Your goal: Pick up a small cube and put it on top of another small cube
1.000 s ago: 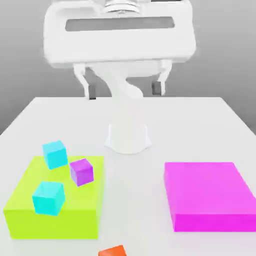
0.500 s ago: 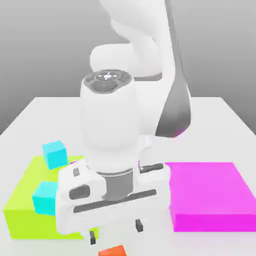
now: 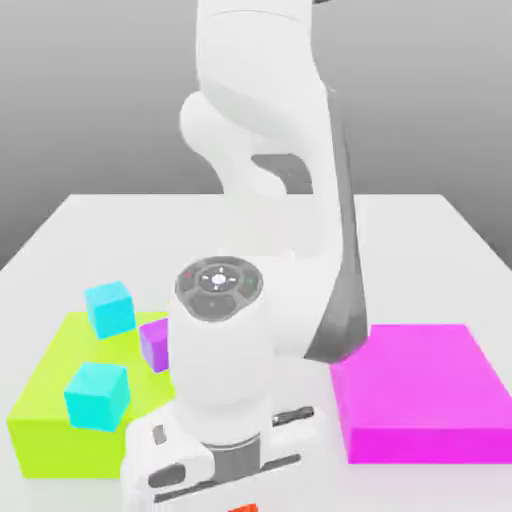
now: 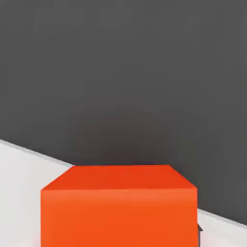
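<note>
The small orange-red cube (image 4: pixel 119 205) looms close in the hand view, resting on the white table near its front edge, with dark ground beyond. In the exterior view only a sliver of that cube (image 3: pixel 245 508) peeks out under my hand. My gripper (image 3: pixel 222 482) hangs low directly over the cube, with the wrist pointing down. On the lime green block stands a cyan cube (image 3: pixel 96 394). A second cyan cube (image 3: pixel 109 307) sits at that block's far edge. Beside it the purple cube (image 3: pixel 153 343) is half hidden behind my arm.
The lime green block (image 3: pixel 45 405) lies flat at the exterior view's left, close beside my hand. A flat magenta block (image 3: pixel 420 390) lies at the right. My arm's base and links rise through the middle of the white table (image 3: pixel 420 240).
The arm swung down from high at the back to the table's front edge. In the last half second the hand sank lower over the orange-red cube, dropping partly below the picture.
</note>
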